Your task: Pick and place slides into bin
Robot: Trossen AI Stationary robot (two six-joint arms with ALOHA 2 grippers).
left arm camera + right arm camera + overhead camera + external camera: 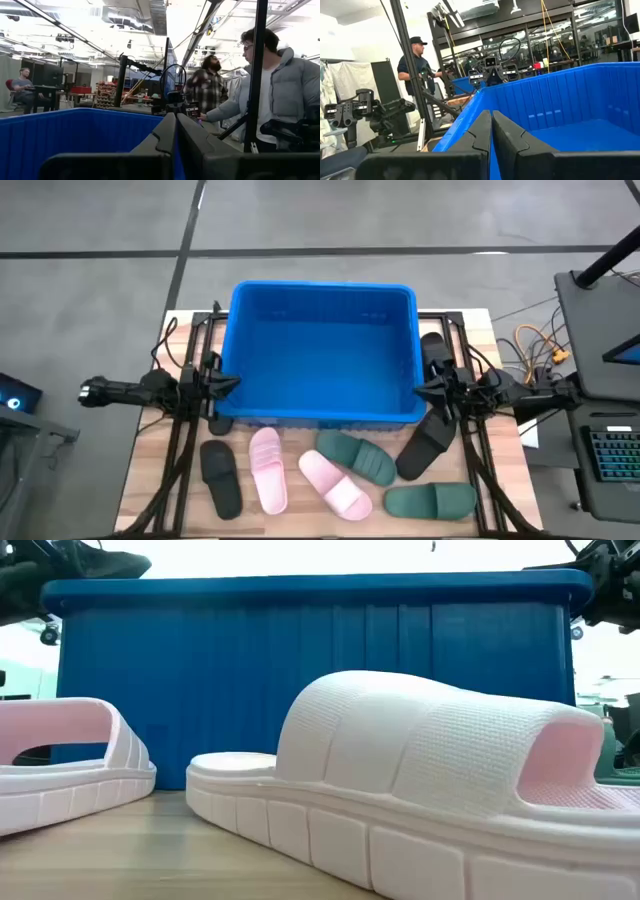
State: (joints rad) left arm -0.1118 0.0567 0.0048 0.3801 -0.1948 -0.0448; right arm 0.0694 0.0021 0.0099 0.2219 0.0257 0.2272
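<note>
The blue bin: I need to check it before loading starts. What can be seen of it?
The bin is a large bright blue rectangular tub, plastic by its look, with tall ribbed walls and a rolled rim. It stands upright on the wooden table, at its far middle, with nothing inside. The slides lie in front of it; a black slide lies by its right front corner.

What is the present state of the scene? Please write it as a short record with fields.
bin: blue, on the table, no sandal inside
slides: eight, all on the table near the bin
colours: two light pink, two dark green, four black
left pincer: shut, holds nothing, at the bin's left wall
right pincer: shut, holds nothing, at the bin's right wall
</note>
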